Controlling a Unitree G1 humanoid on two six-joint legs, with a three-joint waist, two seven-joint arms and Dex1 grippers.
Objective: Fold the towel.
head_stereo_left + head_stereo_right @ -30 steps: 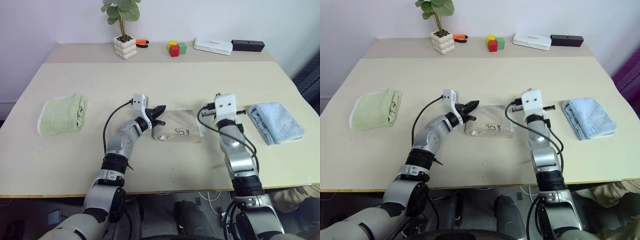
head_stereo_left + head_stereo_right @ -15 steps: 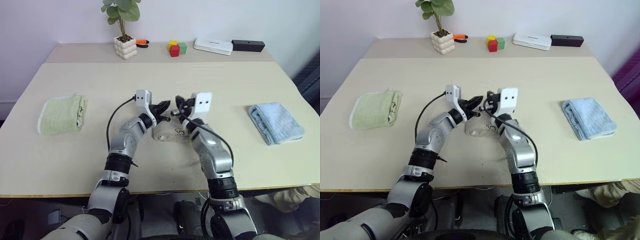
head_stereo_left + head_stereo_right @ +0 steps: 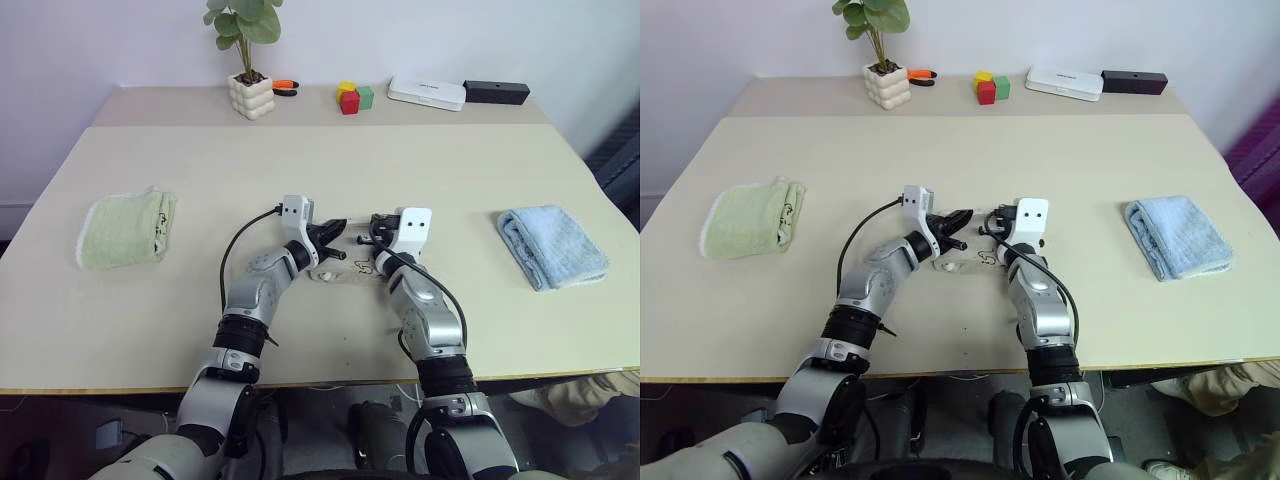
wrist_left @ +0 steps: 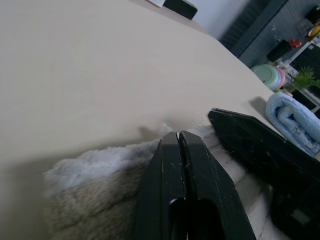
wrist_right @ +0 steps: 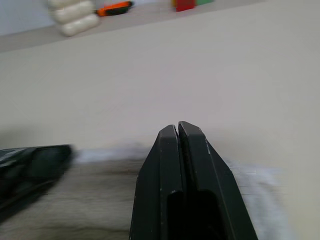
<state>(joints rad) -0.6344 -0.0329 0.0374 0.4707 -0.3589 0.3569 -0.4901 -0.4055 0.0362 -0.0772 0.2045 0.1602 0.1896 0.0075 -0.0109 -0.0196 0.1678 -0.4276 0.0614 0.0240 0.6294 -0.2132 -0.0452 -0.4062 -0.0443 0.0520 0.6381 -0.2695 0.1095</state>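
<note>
The worktop (image 3: 300, 165) stretches wide and pale, a second one butted against its far edge carrying the small stuff. Out on the left side lies a folded green towel (image 3: 126, 229), and well apart on the right side a folded blue towel (image 3: 552, 245). Dead centre sits the towel (image 3: 967, 262) — the beige one, bunched into a small folded bundle with dark printed marks on its top face, largely covered by the two arms meeting over it. The left gripper (image 3: 338, 226) reaches in from the left with its jaws pressed together, fingertips over the towel's far edge; the wrist view shows the two black fingers flush against each other just above the fluffy white-edged pile. The right gripper (image 3: 366, 228) comes in from the other side, jaws likewise together, tips just beside the left pair — the two nearly nose to nose over the far edge of the bundle. Whether either pinches any cloth cannot be told. At the back stand a potted plant (image 3: 246, 60) in a knobbly white pot, a white box (image 3: 427, 92), a black bar (image 3: 496, 92), coloured blocks (image 3: 351, 96) and an orange tool (image 3: 284, 85).
</note>
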